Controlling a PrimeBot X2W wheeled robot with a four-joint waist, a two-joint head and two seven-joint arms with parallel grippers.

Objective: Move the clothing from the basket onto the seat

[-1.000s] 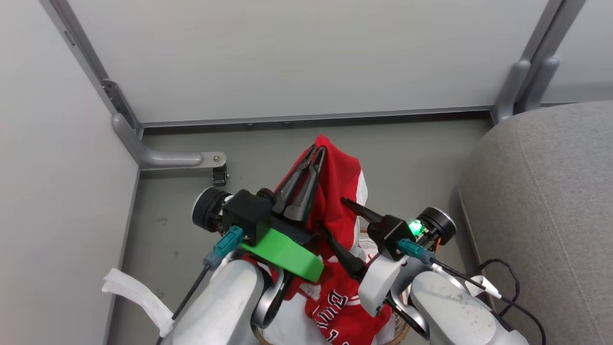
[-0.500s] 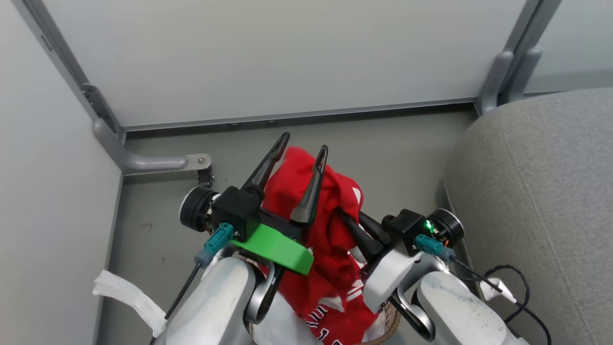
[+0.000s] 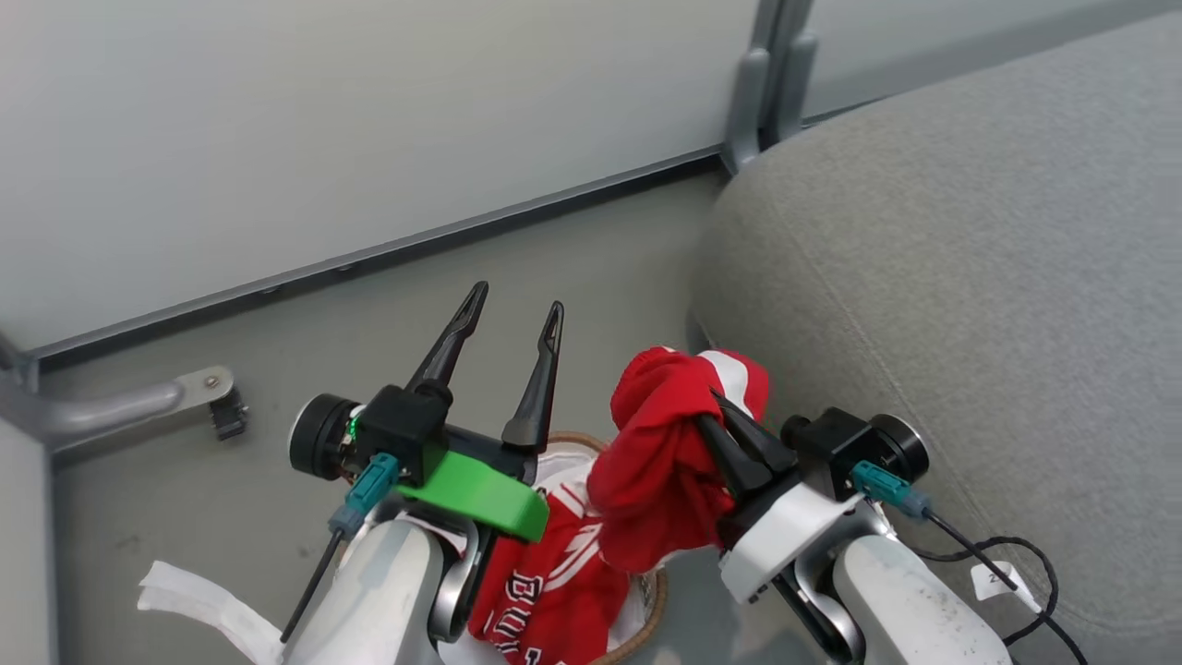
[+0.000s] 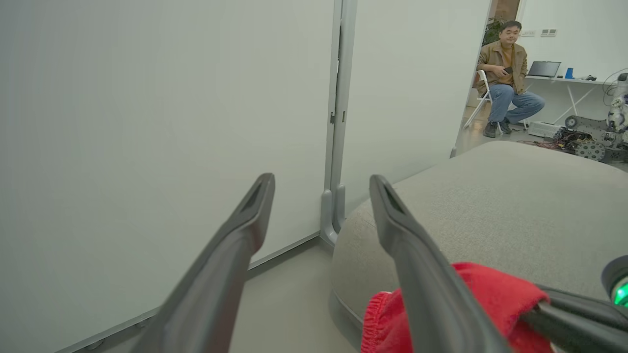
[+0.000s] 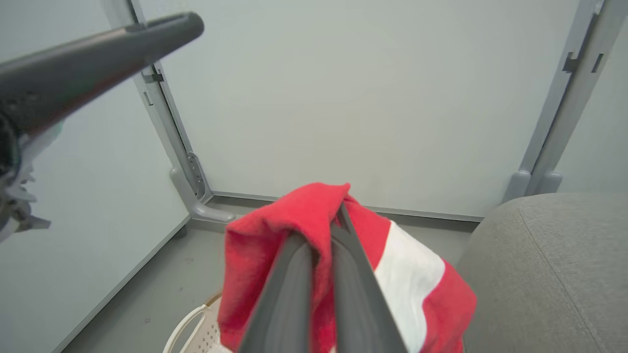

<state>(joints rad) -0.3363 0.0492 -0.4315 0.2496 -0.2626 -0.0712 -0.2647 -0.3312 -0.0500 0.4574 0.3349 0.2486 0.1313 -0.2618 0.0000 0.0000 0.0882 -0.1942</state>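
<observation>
Grey sofa cushion [image 3: 970,231] at right; brown-rimmed laundry basket [image 3: 654,600] at bottom centre, holding a red lettered garment [image 3: 545,591]. Red-and-white garment [image 3: 656,471] bunched above basket, beside cushion edge, clamped in closed right gripper [image 5: 338,212]. Left gripper [image 3: 515,300] spread wide, clear of fabric

We log two pale grey rounded forearms [image 3: 379,600], the right one [image 3: 910,600] scuffed. Each wrist has a black block housing [image 3: 402,429], a round black-and-silver end cap [image 3: 314,436] and a teal plug [image 3: 369,480] with a thin black cable. The left wrist has a bright green plastic bracket [image 3: 476,494]. Both end in long tapered black fingers [image 3: 540,388].
</observation>
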